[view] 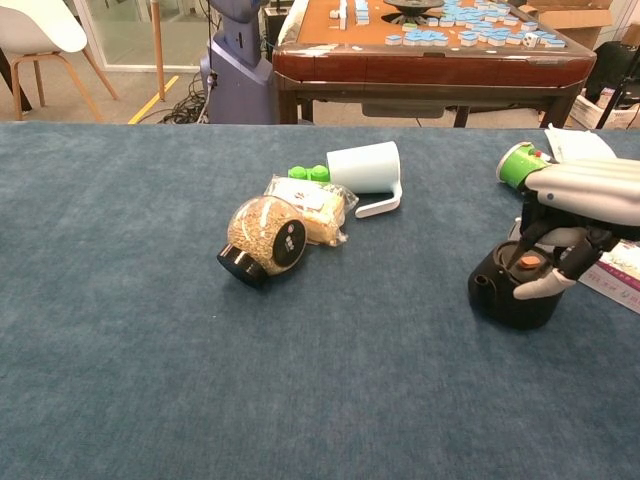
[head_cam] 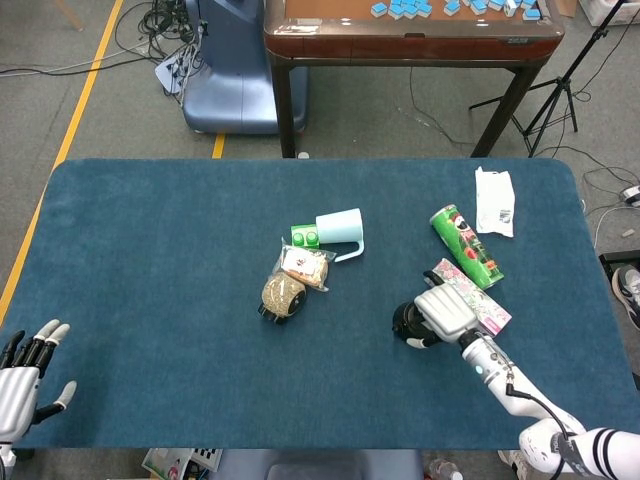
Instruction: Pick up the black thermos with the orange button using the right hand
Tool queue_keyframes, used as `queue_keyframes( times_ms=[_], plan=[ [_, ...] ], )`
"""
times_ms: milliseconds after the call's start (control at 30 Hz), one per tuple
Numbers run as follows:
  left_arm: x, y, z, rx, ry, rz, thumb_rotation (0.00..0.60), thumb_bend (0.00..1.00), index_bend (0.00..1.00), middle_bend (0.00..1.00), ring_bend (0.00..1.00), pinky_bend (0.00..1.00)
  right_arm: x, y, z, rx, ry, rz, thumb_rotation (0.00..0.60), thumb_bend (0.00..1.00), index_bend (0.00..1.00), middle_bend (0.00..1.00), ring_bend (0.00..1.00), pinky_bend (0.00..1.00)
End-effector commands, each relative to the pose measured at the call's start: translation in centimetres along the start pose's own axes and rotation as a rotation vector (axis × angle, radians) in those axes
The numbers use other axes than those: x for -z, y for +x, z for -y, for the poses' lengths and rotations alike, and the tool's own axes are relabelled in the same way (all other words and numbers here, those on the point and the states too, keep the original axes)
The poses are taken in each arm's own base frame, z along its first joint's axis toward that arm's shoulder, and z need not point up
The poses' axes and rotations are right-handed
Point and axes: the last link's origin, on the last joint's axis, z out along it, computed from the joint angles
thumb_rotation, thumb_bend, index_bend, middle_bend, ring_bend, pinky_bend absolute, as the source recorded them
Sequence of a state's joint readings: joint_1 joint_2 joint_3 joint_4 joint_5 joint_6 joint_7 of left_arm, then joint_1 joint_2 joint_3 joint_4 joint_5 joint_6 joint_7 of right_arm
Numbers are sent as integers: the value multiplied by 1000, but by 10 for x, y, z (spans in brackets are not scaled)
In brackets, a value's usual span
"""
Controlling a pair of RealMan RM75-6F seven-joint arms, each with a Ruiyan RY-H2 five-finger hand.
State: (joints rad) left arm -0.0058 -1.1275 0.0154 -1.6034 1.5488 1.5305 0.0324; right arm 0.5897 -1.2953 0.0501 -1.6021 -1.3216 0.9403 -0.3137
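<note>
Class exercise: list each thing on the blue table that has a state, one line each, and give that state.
Thermos: upright, right hand curled over its top.
Mug: on its side.
Grain jar: tipped over, lid on.
Green can: lying down.
Left hand: holds nothing, fingers apart.

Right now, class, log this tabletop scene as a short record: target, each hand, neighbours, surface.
target: black thermos with orange button, standing on the table
right hand: right hand above the thermos, fingers curled down around its top; firm grip cannot be confirmed
left hand: left hand at the table's near left corner, fingers apart, holding nothing
neighbours: green can and floral box lying beside the thermos
elsewhere: grain jar, white mug on its side
surface: blue cloth table
</note>
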Motion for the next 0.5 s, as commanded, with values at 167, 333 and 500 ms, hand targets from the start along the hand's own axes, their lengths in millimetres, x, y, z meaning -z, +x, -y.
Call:
queue_keyframes(
  times_ms=[167,333,500],
  plan=[
    [-1,0,-2,-1,-4,2,600,295,110,67,130,15,1,11,-2,-36,3,-28,278,0,1000,997,874,115],
    [-1,1,-3,1,-8,3,600,293,110,68,130,15,3,20,-1,-47,10,-51,182,0,1000,999,876,115],
    [-1,2,-3,-1,-9,-1,600,293,110,67,130,15,2,29,1,-23,10,-86,181,28,1000,1000,881,121]
  ],
)
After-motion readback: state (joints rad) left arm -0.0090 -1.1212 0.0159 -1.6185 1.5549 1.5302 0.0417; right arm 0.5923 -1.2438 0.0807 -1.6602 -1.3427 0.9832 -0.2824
